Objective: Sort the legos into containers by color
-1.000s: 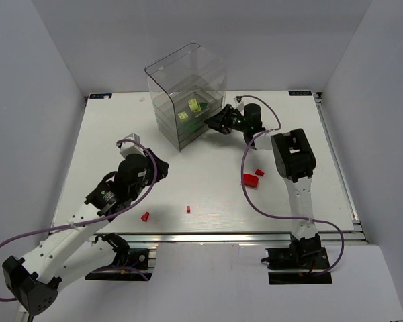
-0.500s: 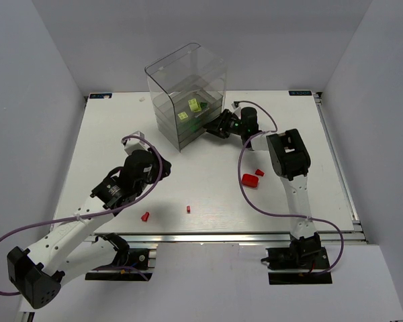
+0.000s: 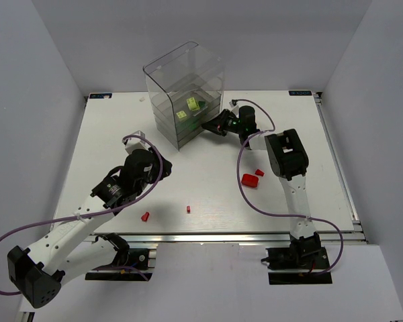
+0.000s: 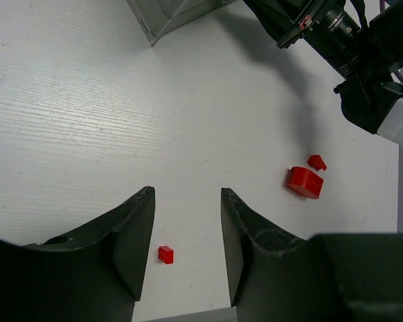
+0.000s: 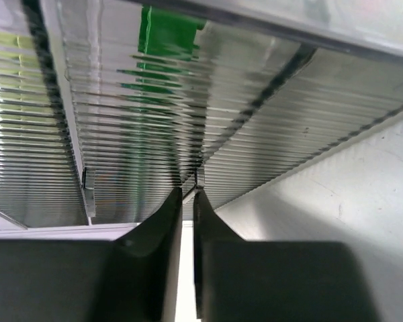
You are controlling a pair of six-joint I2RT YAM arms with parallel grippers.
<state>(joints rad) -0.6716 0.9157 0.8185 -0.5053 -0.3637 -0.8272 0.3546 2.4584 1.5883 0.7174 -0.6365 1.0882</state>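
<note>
White tabletop (image 3: 121, 134) is carrying it all. Your right gripper (image 5: 188, 193) is sitting pinched to a slit against the ribbed drawer front of the containers (image 3: 185, 94), with a green lego (image 5: 164, 33) just beyond. You cannot tell whether it is gripping a lip. Your left gripper (image 4: 187, 194) is hovering half open, empty, above a red lego (image 4: 165, 254). You are likely working a drawer, so pull straight next.

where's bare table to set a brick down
Free: the table left of the drawer unit, and the strip right of the right arm. Crowded: the drawer unit's front at the right tool, and near the red bricks.
</note>
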